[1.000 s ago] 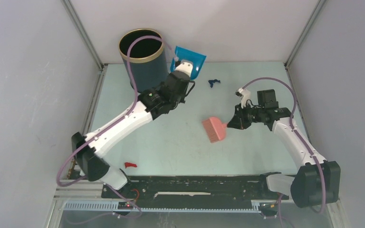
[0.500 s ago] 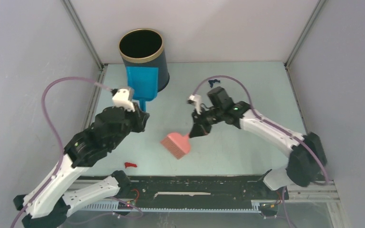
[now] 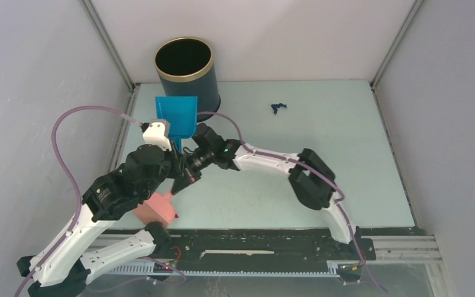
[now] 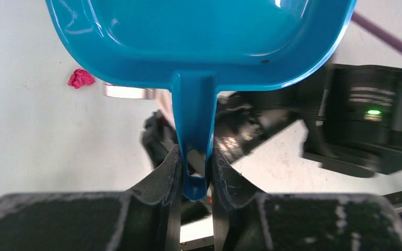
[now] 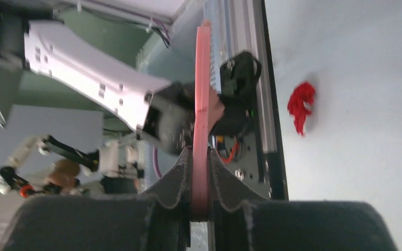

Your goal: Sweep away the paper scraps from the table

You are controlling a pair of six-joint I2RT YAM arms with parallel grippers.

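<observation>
My left gripper is shut on the handle of the blue dustpan, held over the table's left side; in the left wrist view both fingers pinch the handle below the pan. My right gripper reaches across to the near left, shut on the pink brush, seen edge-on between its jaws. A red paper scrap lies beside the brush. A dark blue scrap lies at the far middle.
A tall dark can with a gold rim stands in the far left corner, just behind the dustpan. The two arms cross closely at the left. The black rail runs along the near edge, close to the brush.
My right arm has swung far left and nearer, carrying the brush from mid-table to the near-left edge by the red scrap. The dustpan has shifted slightly nearer.
</observation>
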